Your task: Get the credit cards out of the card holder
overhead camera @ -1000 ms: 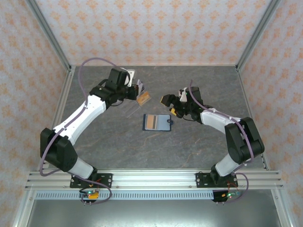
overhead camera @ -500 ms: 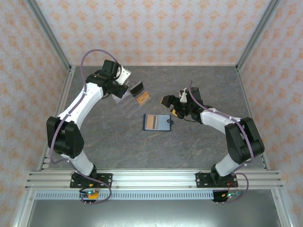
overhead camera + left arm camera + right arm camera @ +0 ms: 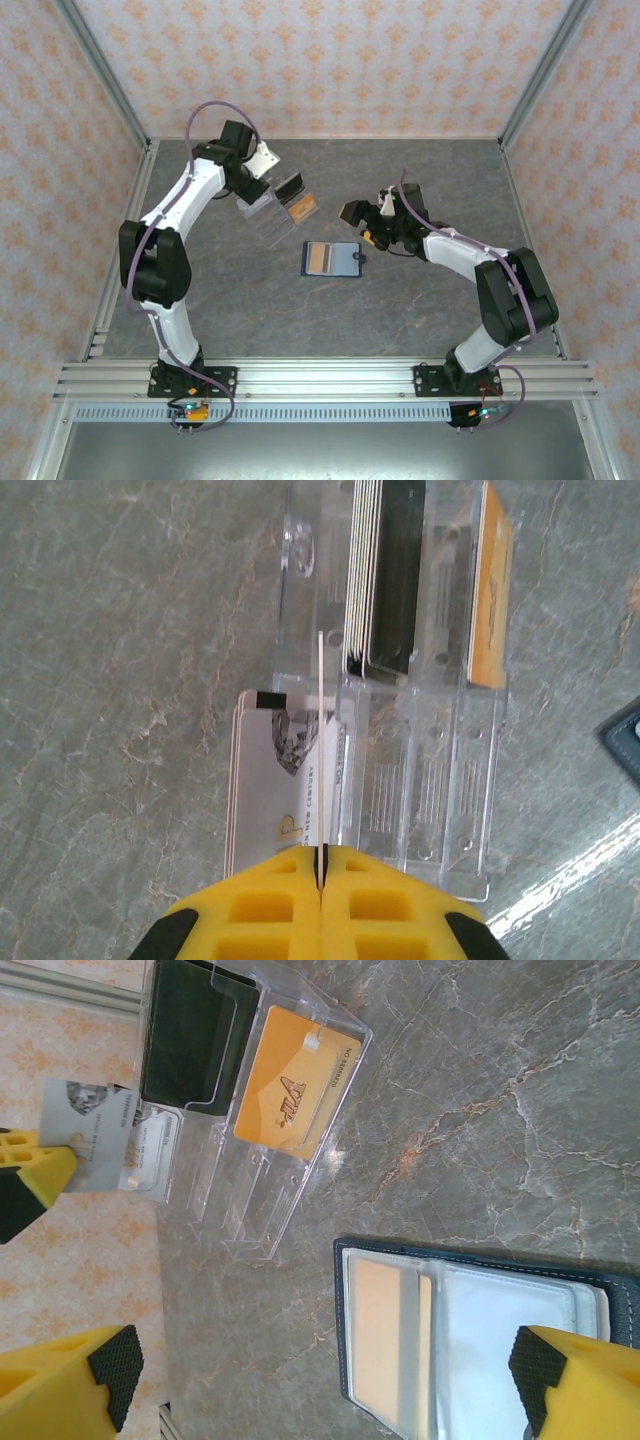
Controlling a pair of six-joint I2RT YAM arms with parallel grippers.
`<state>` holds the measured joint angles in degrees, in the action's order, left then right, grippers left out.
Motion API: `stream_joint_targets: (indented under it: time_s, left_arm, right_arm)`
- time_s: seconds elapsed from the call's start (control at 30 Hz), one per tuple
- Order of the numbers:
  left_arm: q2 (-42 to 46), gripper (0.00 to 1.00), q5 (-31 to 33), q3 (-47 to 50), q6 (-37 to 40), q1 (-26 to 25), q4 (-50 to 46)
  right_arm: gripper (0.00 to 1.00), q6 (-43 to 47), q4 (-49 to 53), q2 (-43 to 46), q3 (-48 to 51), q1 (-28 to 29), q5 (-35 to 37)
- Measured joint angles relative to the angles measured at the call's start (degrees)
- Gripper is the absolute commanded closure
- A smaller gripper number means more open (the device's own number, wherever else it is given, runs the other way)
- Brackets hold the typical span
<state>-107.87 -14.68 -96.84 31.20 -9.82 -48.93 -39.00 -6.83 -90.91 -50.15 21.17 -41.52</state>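
The card holder (image 3: 331,258) lies open and flat at the centre of the top view, with an orange-brown card (image 3: 320,259) in its left pocket. Just to its upper right hangs the right claw (image 3: 359,226), released, jaws wide. Toward the upper left, on the tabletop (image 3: 420,310), stands a clear stand (image 3: 270,215). Over it the left claw (image 3: 322,865) is clenched on a pale card (image 3: 320,730), seen edge-on.
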Motion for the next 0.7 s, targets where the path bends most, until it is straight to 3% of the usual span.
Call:
stream_joint_targets:
  time_s: [0.7]
  left_arm:
    - [-0.35, 1.00, -2.54, -0.52, 3.23, 2.51, -1.44]
  right_arm:
    - [0.05, -0.39, 0.92, -1.25, -0.68, 0.00, -0.26]
